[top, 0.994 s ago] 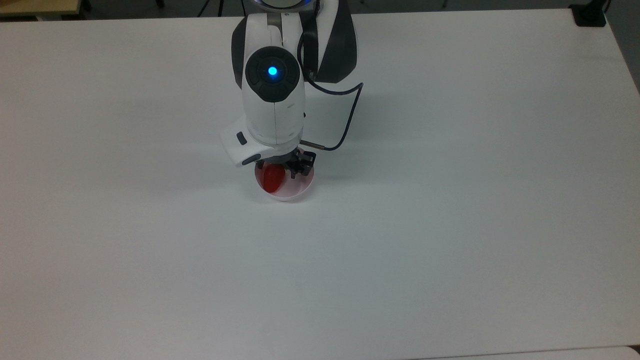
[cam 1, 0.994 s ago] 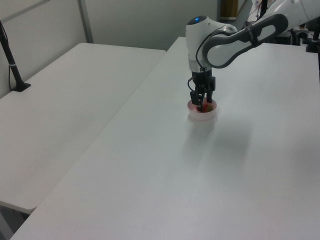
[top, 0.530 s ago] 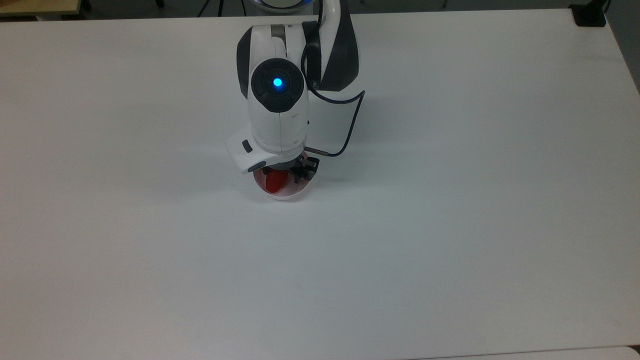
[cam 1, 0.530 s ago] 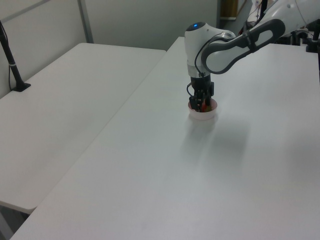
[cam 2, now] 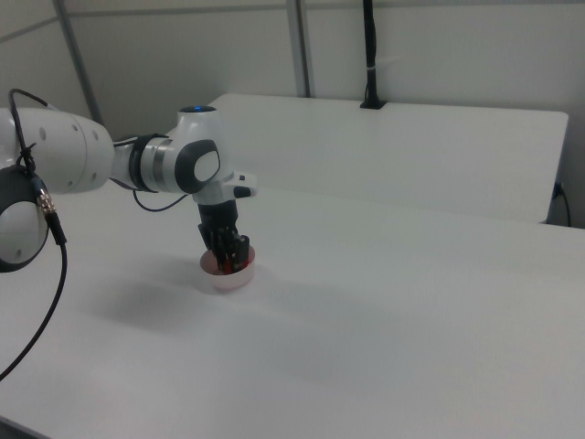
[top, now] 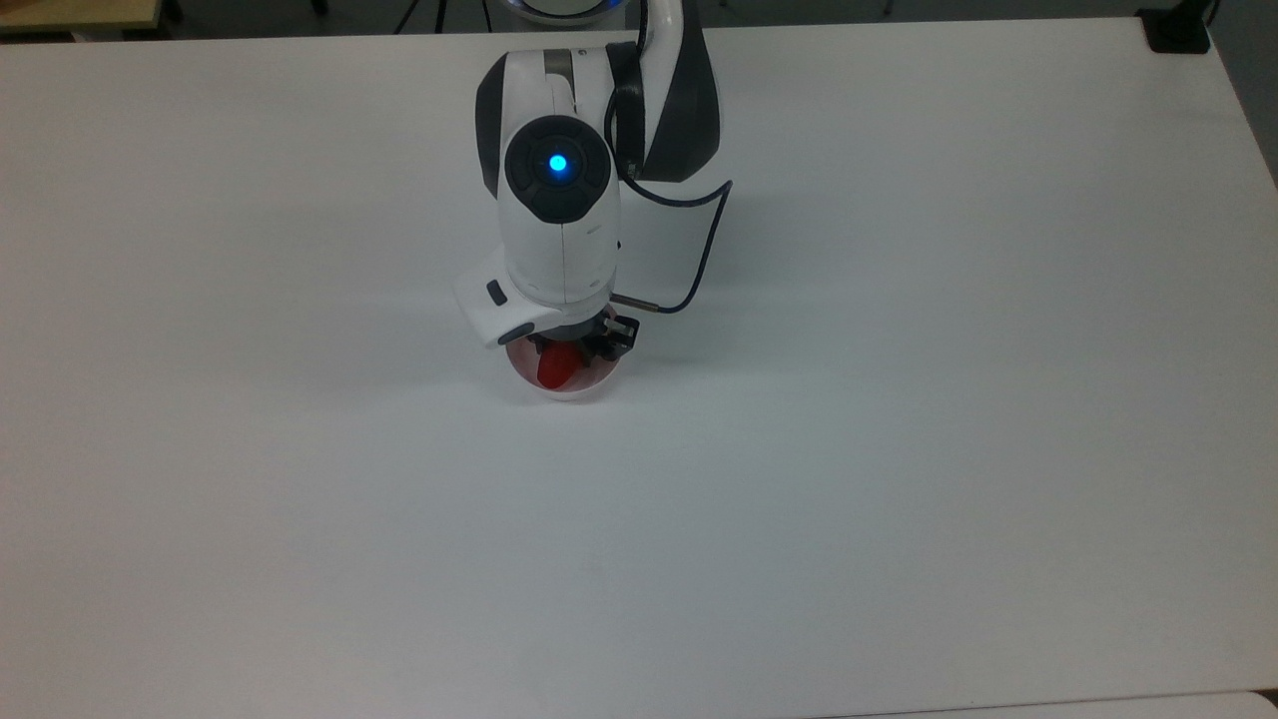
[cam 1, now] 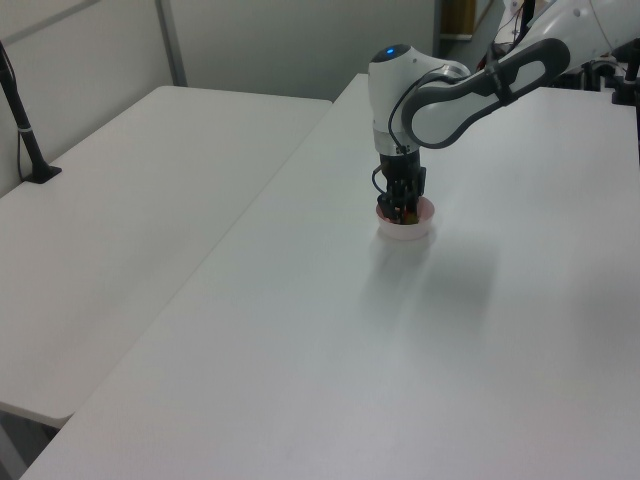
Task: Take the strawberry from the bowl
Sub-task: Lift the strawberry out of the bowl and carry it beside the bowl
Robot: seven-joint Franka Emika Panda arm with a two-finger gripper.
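Red strawberry [top: 556, 367] sits in the pink bowl [top: 579, 389], my claw [top: 571, 352] dipped inside around it; can't tell if I'm gripping.

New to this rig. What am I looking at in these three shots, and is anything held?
It is one robot arm, white with dark joints, ending in a two-finger gripper. Three fixed cameras watch it: the top view looks down on the white table, and the left view and right view see the same table from two sides.

On the table stands a small round pale pink plastic bowl. In it lies a glossy red strawberry. In the left view and the right view the same bowl sits under the arm's tip.

The gripper is down inside the bowl, at the strawberry. Whether its fingers have closed on the fruit cannot be told. The strawberry is not lifted out yet. A dark cable loops beside the arm.
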